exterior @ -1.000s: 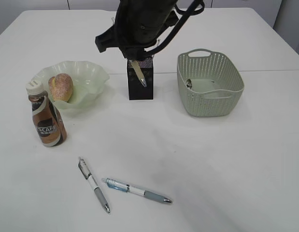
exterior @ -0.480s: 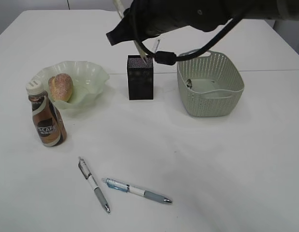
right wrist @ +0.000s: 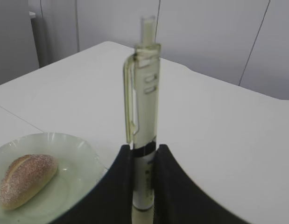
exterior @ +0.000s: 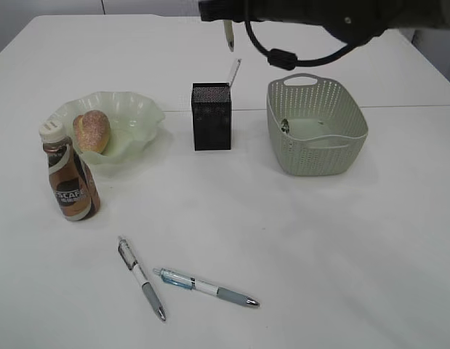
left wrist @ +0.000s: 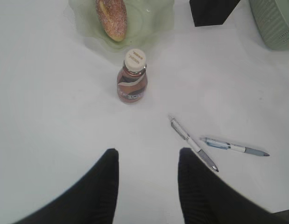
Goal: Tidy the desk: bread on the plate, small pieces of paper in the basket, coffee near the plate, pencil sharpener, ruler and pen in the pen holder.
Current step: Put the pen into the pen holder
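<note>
My right gripper (right wrist: 144, 150) is shut on a pale yellowish pen (right wrist: 143, 88), held upright. In the exterior view this pen (exterior: 228, 35) hangs from the right arm (exterior: 312, 14), above and behind the black pen holder (exterior: 211, 116). A white ruler (exterior: 233, 73) sticks out of the holder. Two more pens (exterior: 142, 278) (exterior: 207, 287) lie on the table at the front. Bread (exterior: 91, 131) lies on the green plate (exterior: 130, 109), with the coffee bottle (exterior: 70, 176) beside it. My left gripper (left wrist: 146, 156) is open and empty above the table, near the pens (left wrist: 194, 150) (left wrist: 235, 147).
A green basket (exterior: 317, 149) stands right of the holder with a small item (exterior: 284, 125) inside. The left wrist view shows the bottle (left wrist: 133, 77), bread (left wrist: 111, 16), holder corner (left wrist: 212, 10) and basket edge (left wrist: 275, 23). The right wrist view shows bread (right wrist: 27, 179) on the plate (right wrist: 69, 158).
The right arm has risen and swung right with the pen. The pen went from in front of the holder to above and behind it.
</note>
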You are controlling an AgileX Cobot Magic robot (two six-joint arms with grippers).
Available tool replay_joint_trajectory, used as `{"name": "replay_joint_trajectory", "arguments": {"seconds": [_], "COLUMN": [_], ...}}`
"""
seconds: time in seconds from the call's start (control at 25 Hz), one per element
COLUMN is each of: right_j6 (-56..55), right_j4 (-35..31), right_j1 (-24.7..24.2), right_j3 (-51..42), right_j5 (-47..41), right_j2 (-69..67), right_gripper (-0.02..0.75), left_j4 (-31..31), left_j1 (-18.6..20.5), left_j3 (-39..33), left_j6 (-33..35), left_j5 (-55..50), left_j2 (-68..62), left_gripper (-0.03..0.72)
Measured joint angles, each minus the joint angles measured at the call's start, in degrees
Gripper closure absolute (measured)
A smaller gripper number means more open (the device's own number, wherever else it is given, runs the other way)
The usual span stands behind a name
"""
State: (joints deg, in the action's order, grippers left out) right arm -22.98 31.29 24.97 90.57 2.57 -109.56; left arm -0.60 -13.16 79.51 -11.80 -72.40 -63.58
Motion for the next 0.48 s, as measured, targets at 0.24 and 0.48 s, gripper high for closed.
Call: {"name": "replay_joint_trajectory", "arguments": {"seconds": [0.24, 0.48], "right_j6": [-0.12, -0.21], "right_j4": [0.36, -0.49], "right_j1": [-0.23, -1.81], "right_j3": [0.0, 0.0], "right_j5": [6.15, 14.52], "right_j2": [-5.39, -9.51], "right_gripper": [0.647, 0.647], "left_j4": [0.6, 0.6], "left_j1": [0.0, 0.0], "left_j3": [0.0, 0.0], "left_j6": [0.0, 0.0], "left_j5": [0.0, 0.0], "left_j2": [0.0, 0.0], "left_gripper": [0.388, 0.388]}}
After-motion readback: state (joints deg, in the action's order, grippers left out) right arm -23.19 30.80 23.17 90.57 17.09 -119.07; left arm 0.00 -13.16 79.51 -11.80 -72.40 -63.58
